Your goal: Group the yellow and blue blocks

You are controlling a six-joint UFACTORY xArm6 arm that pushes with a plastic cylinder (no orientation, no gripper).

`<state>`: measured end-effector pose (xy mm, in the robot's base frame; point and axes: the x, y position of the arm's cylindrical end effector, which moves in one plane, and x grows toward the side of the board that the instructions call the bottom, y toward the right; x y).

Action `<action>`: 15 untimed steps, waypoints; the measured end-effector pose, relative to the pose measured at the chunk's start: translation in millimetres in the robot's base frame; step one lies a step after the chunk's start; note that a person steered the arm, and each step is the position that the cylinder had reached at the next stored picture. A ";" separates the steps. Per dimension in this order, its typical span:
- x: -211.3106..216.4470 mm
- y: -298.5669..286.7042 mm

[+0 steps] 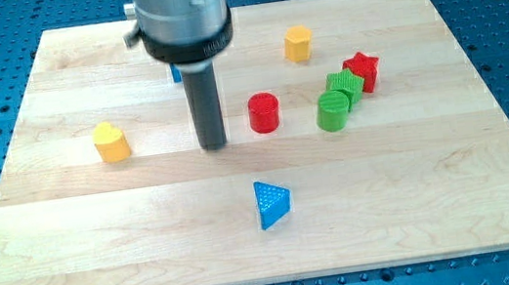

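My tip (213,146) rests on the board near its middle. A yellow heart-shaped block (111,142) lies to the tip's left. A yellow hexagonal block (297,44) sits toward the view's top right. A blue triangular block (271,203) lies below and right of the tip. A second blue block (175,73) is mostly hidden behind the arm's body; only a sliver shows, and its shape cannot be made out.
A red cylinder (263,113) stands just right of the tip. A green cylinder (333,110), a green block (345,86) and a red star block (361,71) cluster at the right. The wooden board (457,185) lies on a blue perforated table.
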<state>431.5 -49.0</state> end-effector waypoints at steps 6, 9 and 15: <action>-87.7 181.6; -125.0 54.3; -157.5 -7.1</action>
<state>274.0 -56.1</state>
